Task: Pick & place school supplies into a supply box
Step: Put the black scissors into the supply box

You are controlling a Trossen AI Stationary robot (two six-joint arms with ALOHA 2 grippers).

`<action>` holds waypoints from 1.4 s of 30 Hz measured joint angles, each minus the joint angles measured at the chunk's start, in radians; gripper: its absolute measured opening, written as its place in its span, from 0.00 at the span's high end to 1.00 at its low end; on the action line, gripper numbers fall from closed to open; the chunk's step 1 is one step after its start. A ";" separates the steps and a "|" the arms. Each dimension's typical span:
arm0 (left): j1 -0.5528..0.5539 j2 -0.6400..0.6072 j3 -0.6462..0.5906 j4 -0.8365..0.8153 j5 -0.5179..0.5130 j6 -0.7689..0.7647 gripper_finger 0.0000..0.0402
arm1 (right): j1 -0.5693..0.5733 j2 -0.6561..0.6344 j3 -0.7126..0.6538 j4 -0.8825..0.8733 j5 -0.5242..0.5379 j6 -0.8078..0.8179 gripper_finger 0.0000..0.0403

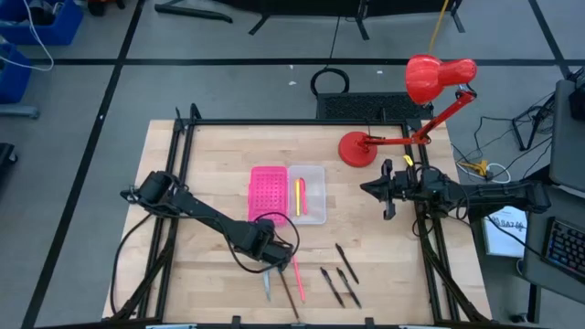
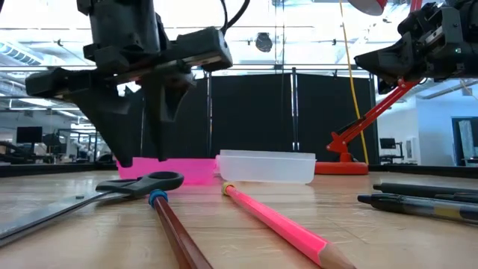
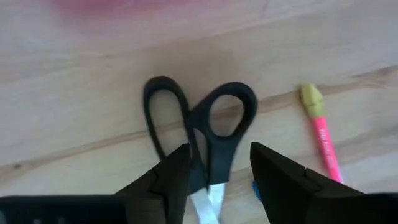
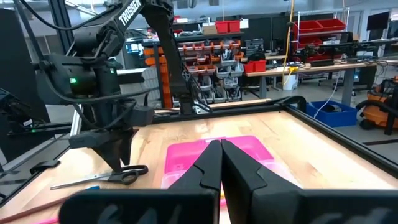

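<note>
Down on the grained wood table (image 1: pixel 210 164), the left gripper (image 3: pixel 214 177) straddles glossy black-handled scissors (image 3: pixel 202 127) with fingers apart; pink pencil (image 3: pixel 323 140) beside; right gripper (image 4: pixel 221 165) closed, raised

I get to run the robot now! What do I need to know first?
Left pincer: open, straddling the black-handled scissors on the table, not gripping.
Right pincer: shut, parked off to the right side, holding nothing.
Done: one yellow and one pink writing tool lie in the clear supply box.
Left: scissors, pink pencil, brown pencil, and black pens on the table's near edge.
</note>
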 joint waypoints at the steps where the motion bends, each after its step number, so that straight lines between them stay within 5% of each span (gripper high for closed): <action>1: 0.000 0.000 0.000 -0.009 0.000 0.000 0.59 | 0.000 0.000 0.000 0.000 0.000 0.000 1.00; 20: 0.010 0.019 0.000 -0.033 -0.079 0.094 0.61 | 0.000 0.000 0.000 0.026 0.000 -0.005 1.00; 35: 0.014 0.128 0.005 -0.025 -0.019 0.170 0.61 | 0.000 0.000 0.000 0.053 0.000 -0.005 1.00; 42: 0.016 0.128 0.003 -0.025 -0.027 0.203 0.81 | 0.000 0.000 0.000 0.053 0.000 -0.005 1.00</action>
